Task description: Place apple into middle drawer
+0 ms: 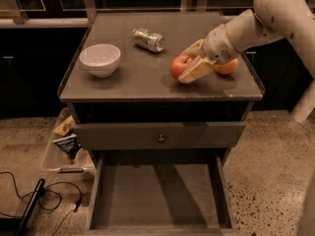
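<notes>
The red apple [179, 66] is just above the grey cabinet top [128, 77], right of centre. My gripper [191, 60] reaches in from the right and is closed around the apple, one tan finger [196, 71] at its front and the other behind it. The middle drawer [157, 195] is pulled out below, low in the view, and its grey floor is bare.
An orange [230, 67] lies just right of the gripper, partly behind it. A white bowl [100, 59] and a crushed can [148, 39] share the top. A drawer front with a round knob [161, 138] sits above the open drawer. A snack bin [64, 141] and cables [29, 200] are on the floor at the left.
</notes>
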Controlling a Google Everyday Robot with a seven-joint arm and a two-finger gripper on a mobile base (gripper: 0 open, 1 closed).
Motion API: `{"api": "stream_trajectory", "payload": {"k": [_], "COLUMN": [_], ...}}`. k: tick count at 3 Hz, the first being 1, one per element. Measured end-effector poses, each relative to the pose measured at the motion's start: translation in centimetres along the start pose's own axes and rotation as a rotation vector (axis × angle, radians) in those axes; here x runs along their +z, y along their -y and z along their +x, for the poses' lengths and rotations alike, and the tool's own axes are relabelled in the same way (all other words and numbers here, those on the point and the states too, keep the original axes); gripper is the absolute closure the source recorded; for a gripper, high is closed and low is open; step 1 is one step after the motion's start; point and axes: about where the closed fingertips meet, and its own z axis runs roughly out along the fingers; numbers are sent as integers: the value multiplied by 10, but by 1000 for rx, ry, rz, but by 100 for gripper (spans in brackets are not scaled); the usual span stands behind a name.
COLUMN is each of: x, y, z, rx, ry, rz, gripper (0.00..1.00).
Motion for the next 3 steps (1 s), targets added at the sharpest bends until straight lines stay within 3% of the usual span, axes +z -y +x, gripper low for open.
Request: {"api": "stream_trajectory", "payload": {"k": [2,3], "x": [-28,-25], "y": [-90,-133], "z": [30,63], "rx": [-84,-58], "ry": [-23,-45], "rz": [32,41], "gripper": [100,100]}}
